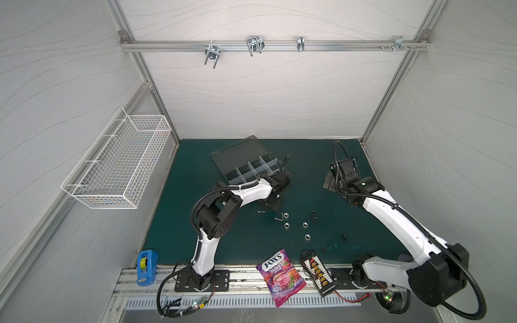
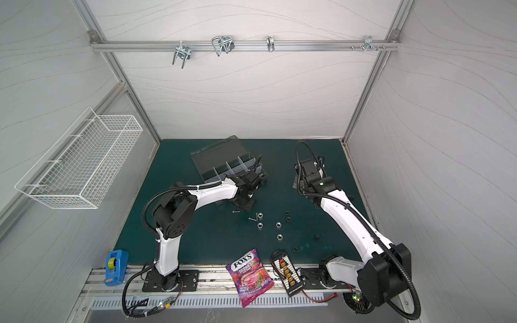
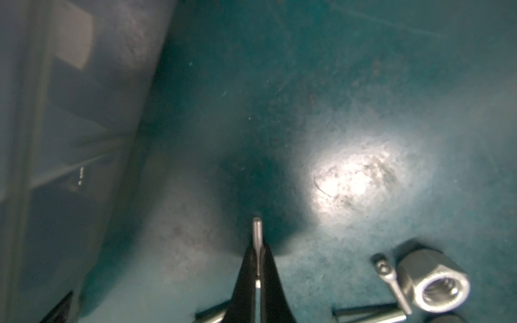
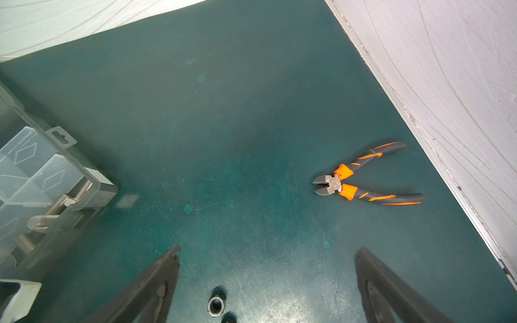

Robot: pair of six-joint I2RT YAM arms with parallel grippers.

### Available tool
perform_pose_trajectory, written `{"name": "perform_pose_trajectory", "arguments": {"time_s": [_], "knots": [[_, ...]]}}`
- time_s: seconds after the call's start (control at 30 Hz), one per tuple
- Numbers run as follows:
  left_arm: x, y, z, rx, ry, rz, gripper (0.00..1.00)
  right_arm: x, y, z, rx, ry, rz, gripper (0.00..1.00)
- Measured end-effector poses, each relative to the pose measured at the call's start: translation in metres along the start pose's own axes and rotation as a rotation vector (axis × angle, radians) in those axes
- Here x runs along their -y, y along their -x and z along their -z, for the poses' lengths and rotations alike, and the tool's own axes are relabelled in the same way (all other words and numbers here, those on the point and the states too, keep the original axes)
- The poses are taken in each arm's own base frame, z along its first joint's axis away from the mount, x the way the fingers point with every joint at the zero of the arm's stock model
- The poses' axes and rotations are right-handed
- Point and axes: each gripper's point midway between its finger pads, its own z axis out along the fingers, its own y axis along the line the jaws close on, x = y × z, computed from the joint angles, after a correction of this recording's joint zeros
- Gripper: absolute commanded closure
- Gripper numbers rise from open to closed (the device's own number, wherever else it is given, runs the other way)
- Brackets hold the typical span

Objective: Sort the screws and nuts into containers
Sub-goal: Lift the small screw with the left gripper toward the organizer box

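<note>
Left pincer (image 3: pixel 258 256) clamps a thin screw (image 3: pixel 256 230) lengthwise, threaded end jutting forward.

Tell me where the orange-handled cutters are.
Right wrist view: orange-handled cutters lie on the green mat by the white wall, ahead of the open right end effector.

Silver nuts (image 1: pixel 286 225), black nuts (image 1: pixel 314 219) and thin screws (image 1: pixel 278 218) lie loose near the open organizer box (image 1: pixel 237 158).

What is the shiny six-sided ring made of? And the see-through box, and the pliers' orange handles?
The nut: metal, probably steel; bright silver with mirror-like glints and threads inside. The organizer box: smoky clear plastic; bolts show through its wall. The pliers handles: likely rubbery plastic grips, matte orange and black, over a grey metal head.
</note>
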Motion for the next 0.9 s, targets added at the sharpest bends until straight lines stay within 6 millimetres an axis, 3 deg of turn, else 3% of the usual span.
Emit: {"name": "perform_pose_trajectory", "arguments": {"time_s": [0.57,0.9], "knots": [[-0.001,-0.008,0.004,-0.046,-0.010,0.009,1.00,0.001,0.000,0.001,0.001,0.000,0.000,0.01],[-0.001,0.001,0.026,0.007,-0.021,0.038,1.00,0.001,0.000,0.001,0.001,0.000,0.000,0.01]]}}
